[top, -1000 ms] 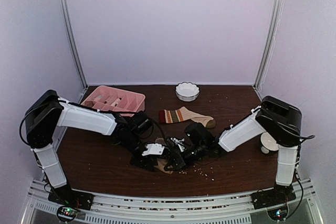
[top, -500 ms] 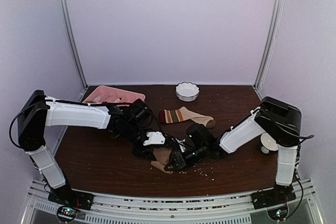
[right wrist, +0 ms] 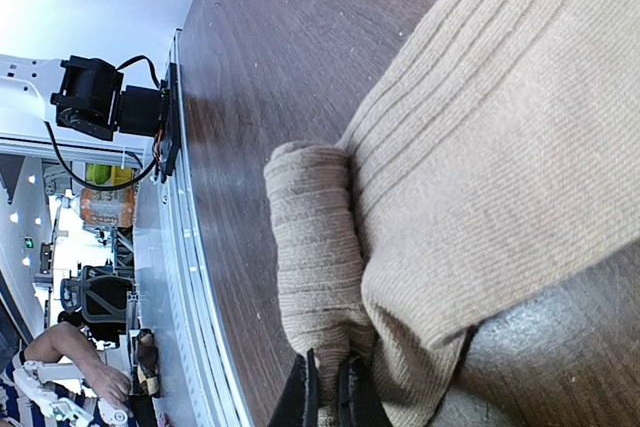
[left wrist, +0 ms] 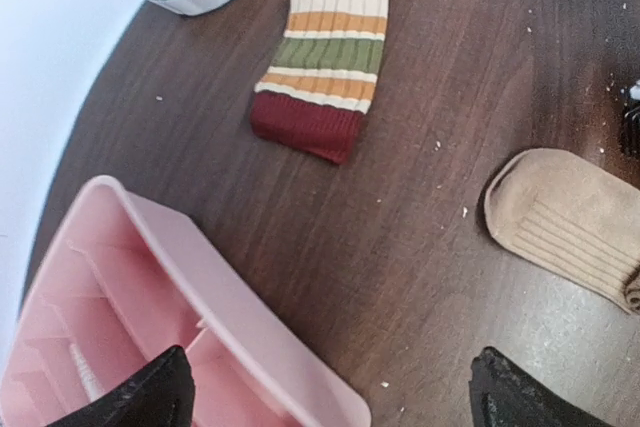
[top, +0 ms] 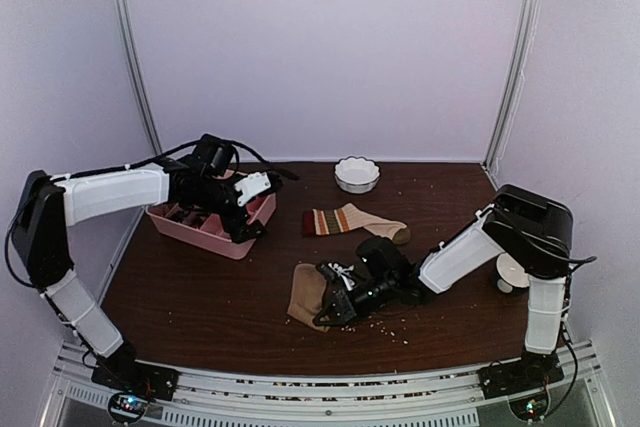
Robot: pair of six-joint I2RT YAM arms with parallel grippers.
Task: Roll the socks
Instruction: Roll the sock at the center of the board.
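Note:
The tan-brown ribbed sock [top: 303, 292] lies at the middle front of the table, its near edge turned into a small roll [right wrist: 310, 247]. My right gripper [top: 326, 308] is shut on that rolled edge; in the right wrist view its fingertips [right wrist: 325, 392] pinch the knit. The beige sock with the striped cuff [top: 345, 220] lies flat behind it, untouched. My left gripper [top: 245, 219] hangs open over the near corner of the pink tray, well away from both socks. In the left wrist view its gripper [left wrist: 330, 402] holds nothing, and the striped sock [left wrist: 335, 67] and tan sock [left wrist: 570, 222] lie beyond it.
A pink compartment tray [top: 195, 229] sits at the left under the left arm. A white scalloped bowl [top: 357, 174] stands at the back centre. A small white round object [top: 512, 272] is beside the right arm's base. Crumbs dot the dark wood table [top: 200, 297].
My left gripper let go of the tan sock, opened wide and swung back left to above the pink tray. The right gripper stayed shut on the sock's roll.

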